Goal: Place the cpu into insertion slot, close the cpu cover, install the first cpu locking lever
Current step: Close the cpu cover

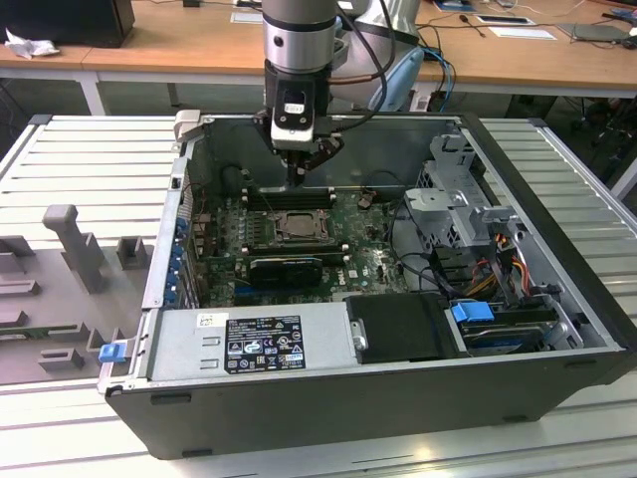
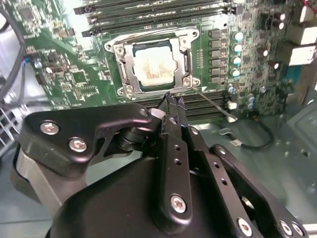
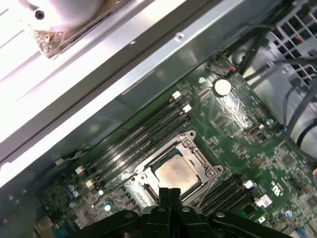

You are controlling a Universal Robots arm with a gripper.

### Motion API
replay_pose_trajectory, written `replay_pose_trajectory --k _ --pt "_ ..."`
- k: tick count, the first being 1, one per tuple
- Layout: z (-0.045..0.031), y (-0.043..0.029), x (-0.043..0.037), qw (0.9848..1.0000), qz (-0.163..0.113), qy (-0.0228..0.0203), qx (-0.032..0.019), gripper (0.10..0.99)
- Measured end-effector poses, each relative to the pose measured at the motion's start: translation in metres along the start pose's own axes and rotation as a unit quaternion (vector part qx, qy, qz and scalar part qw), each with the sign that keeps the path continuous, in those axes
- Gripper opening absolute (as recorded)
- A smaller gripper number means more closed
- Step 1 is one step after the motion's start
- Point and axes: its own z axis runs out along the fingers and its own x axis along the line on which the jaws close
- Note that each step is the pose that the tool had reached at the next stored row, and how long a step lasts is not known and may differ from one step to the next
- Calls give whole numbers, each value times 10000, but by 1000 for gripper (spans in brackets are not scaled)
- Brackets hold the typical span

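In the exterior view the claw (image 1: 297, 179) hangs with fingers pinched together on nothing, the cpu (image 1: 298, 226) lying just below its tips at 6 o'clock, framed in the second wrist view by the flat-lying cpu cover (image 2: 127, 63).

We note robotics lab: robot arm (image 1: 299, 50) over opened computer case (image 1: 328, 398) on ribbed metal bench (image 1: 90, 159); wooden desks (image 1: 179, 45) with papers (image 1: 521, 32) behind.

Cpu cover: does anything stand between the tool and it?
Nothing visible does. In the second wrist view the tool sits just off the edge of the cpu cover, which lies down around the cpu; nothing crosses the gap.
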Motion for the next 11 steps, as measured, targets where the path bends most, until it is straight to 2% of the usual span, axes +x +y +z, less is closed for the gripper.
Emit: replay_pose_trajectory --k 3,6,9,11 --pt "0 0 0 9996 -268 16 6 106" --pt "3 0 0 9983 -589 34 12 106" --pt "12 -2 3 9961 -875 51 18 106" --pt "21 -4 3 9931 -1172 68 25 106"
